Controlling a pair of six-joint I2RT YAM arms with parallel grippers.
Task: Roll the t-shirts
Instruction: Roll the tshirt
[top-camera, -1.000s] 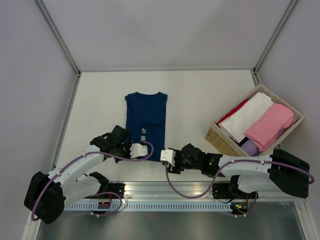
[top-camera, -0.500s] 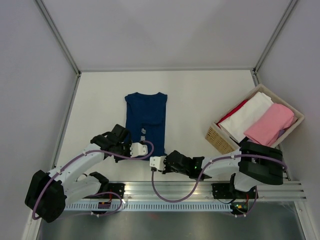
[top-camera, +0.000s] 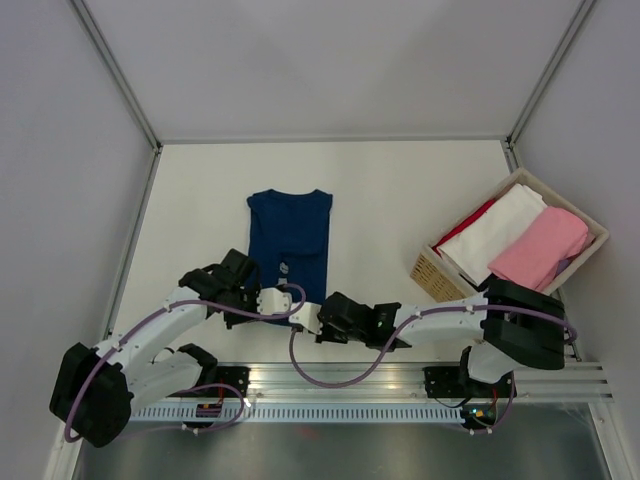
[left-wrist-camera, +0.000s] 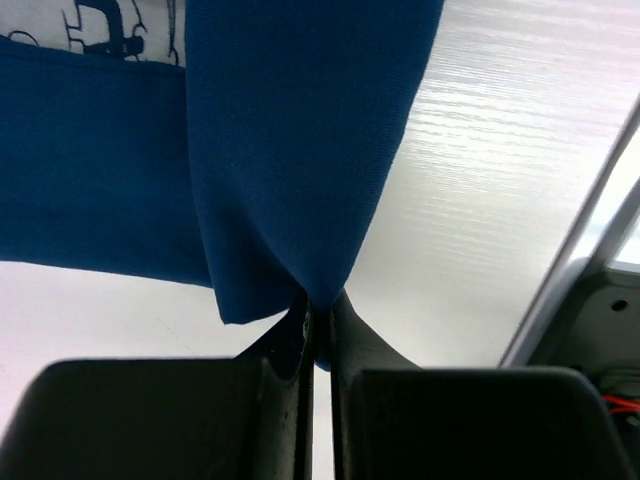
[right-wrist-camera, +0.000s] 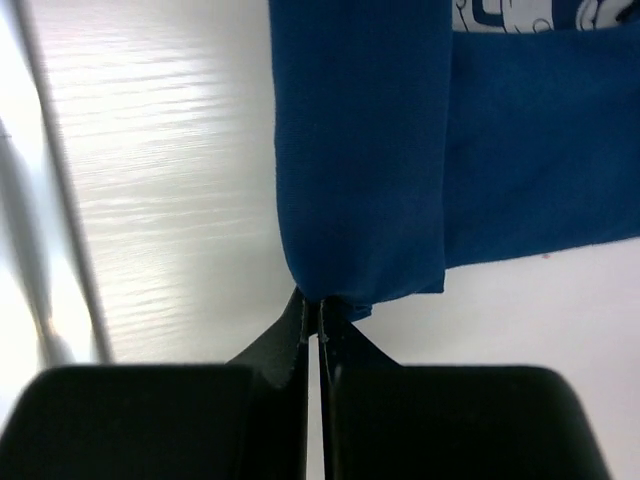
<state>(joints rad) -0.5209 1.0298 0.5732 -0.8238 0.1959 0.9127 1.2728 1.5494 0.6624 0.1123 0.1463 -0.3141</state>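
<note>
**Both grippers pinch the near hem of the navy shirt**

The navy shirt (top-camera: 289, 240) lies flat on the table (top-camera: 400, 190), left of centre. It is folded into a narrow strip, with the collar at the far end and the hem at the near end. Its small white-and-pale-blue print (top-camera: 287, 266) faces up, toward the near end of the strip.

The left gripper (left-wrist-camera: 318, 320) is at the near-left corner of the hem. Its jaws are closed tight on a fold of blue cloth, which bunches into a point where they meet. The right gripper (right-wrist-camera: 318, 315) is at the near-right corner, and its jaws are pressed together on the cloth in the same way. In the top view the two grippers sit close together at the shirt's near edge, with both arms reaching in low over the table.

A wicker basket (top-camera: 432, 272) stands well apart at the right side of the table, set at an angle. It holds folded shirts: a white shirt (top-camera: 500, 228) on the left, a pink shirt (top-camera: 540, 245) just beside it on the right, a red shirt (top-camera: 465, 225) showing at the left edge, and a pale purple shirt (top-camera: 500, 293) at the near end.
</note>
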